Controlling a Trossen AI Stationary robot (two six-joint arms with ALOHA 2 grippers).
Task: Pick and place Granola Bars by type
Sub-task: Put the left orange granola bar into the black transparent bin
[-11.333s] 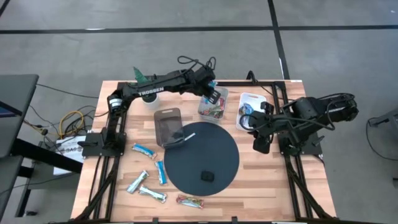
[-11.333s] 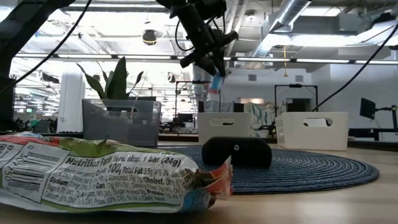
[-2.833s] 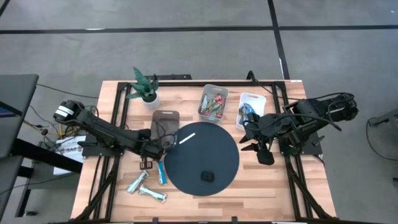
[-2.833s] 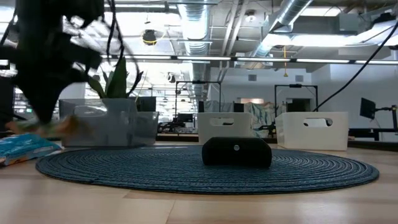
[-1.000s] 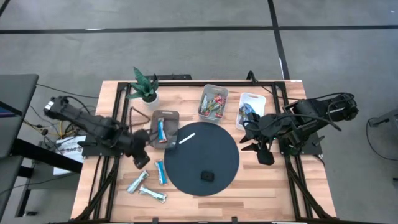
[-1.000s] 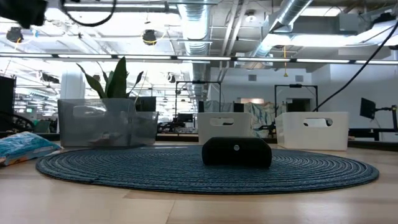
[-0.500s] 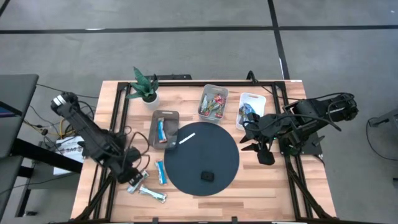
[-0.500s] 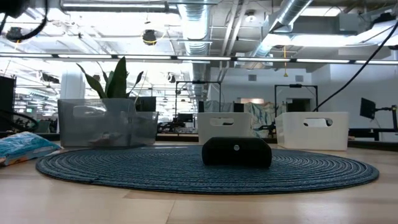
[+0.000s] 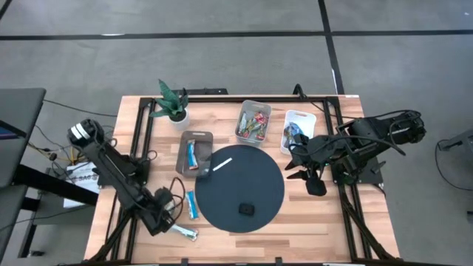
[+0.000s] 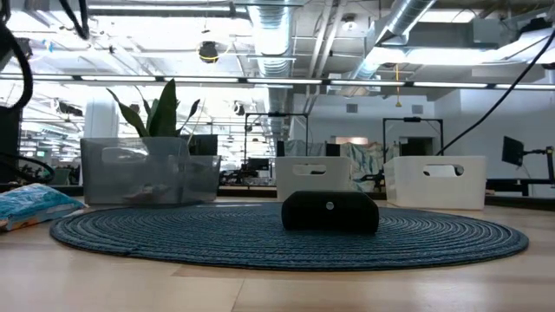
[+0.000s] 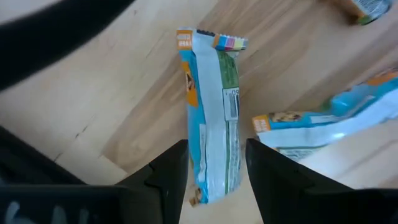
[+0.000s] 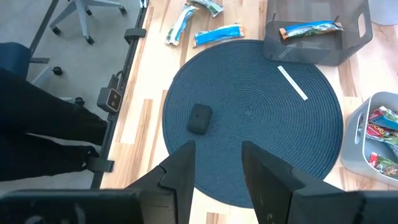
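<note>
Three Granola Bars lie flat on the wood at the table's near left. One is blue (image 9: pixel 191 205) and one is light blue-and-white (image 9: pixel 182 231). The third, also light blue-and-white (image 11: pixel 214 112), lies under my left gripper (image 9: pixel 162 216). That gripper points down and is open, with a finger on either side of the bar's end (image 11: pixel 211 180); I see no contact. Another bar (image 9: pixel 192 153) lies in the grey bin (image 9: pixel 182 164). My right gripper (image 9: pixel 304 174) hangs open above the table's right side, holding nothing.
A round dark woven mat (image 9: pixel 259 210) carries a small black block (image 9: pixel 246 209) and a white stick (image 9: pixel 222 163). At the far edge stand a clear bin of multicoloured bars (image 9: pixel 253 122), a white bin (image 9: pixel 299 124) and a potted plant (image 9: pixel 171 103).
My left gripper has swung from over the clear bin of multicoloured bars toward the table's near edge and come down over the bars at the near left, tipping until it points down. Its fingers, which were closed on a bar, have opened. Two bars have gone from the wood, and a bar now lies in the grey bin.
</note>
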